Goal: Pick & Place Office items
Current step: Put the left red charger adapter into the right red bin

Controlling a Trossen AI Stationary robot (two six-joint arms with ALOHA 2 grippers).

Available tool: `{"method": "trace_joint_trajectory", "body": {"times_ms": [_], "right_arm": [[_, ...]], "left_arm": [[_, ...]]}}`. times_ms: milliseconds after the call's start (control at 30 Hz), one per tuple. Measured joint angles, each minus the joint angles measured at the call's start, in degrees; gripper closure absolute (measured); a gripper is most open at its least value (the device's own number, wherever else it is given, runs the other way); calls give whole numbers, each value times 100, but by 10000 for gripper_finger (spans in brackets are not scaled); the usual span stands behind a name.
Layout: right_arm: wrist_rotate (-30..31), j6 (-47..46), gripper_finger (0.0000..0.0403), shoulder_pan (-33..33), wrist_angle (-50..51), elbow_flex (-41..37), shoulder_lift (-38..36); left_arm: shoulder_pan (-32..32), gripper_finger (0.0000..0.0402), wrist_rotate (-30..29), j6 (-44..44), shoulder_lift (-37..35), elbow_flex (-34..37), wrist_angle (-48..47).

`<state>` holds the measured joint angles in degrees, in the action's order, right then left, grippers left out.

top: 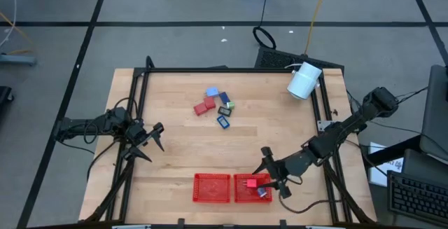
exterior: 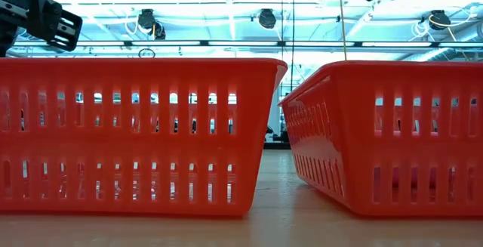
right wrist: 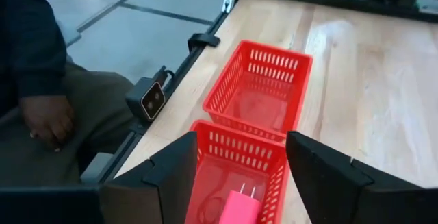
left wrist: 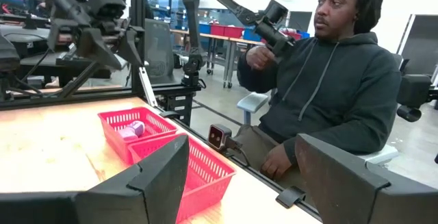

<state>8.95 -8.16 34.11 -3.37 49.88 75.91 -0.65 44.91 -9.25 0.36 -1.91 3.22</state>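
The right pincer (top: 269, 176) hangs over the right tray (top: 241, 190) at the near edge of the table (top: 175, 145), its fingers spread, nothing gripped between them. The left pincer (top: 152, 145) waits at the table's left side, well apart from the trays, fingers also spread and empty.

The high view alone shows the whole layout: a cluster of office items (top: 215, 108) lies at mid-table, far side, with red, light blue, dark blue and green pieces touching or just beside one another. Their long axes differ; no common direction can be read. A white cylinder (top: 304, 80) lies at the far right corner.

The right wrist view shows what the high view only hints at: a red item (right wrist: 239, 207) lies in the right tray (right wrist: 236, 162) directly between the pincer's fingers, two thin prongs pointing toward the left tray (right wrist: 260, 87). Its long axis runs along that same line.

The left wrist view shows a pale purple-looking piece (left wrist: 130, 129) in the farther tray; its shape cannot be told. A seated person (left wrist: 328, 94) in a dark hoodie is beside the table, as is a small camera (left wrist: 219, 135) at the table edge.

The low view shows the two trays' mesh walls (exterior: 136, 134), which block any sight of their contents.
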Motion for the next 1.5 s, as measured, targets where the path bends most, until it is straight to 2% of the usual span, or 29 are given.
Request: {"method": "trace_joint_trajectory", "body": {"times_ms": [267,433,533,867,1133,1500], "right_arm": [[32,157,198,-2,-467,-664,-833],[471,183,200,-5,-896,-1223,-1294],[512,188,200,-75,-1135,-1590,-1552],[471,181,202,-441,-2724,-3077,-2267],[473,36,202,-825,-3872,-3963,-2515],[459,28,202,-1056,-3929,-4281,-2545]], "left_arm": [[-1,131,-2,2,0,0,0],[-1,131,-1,1,0,0,0],[0,131,0,2,0,2,-2],[-1,131,0,0,0,0,-1],[-1,131,0,1,0,0,0],[-2,131,0,1,0,1,0]]}}
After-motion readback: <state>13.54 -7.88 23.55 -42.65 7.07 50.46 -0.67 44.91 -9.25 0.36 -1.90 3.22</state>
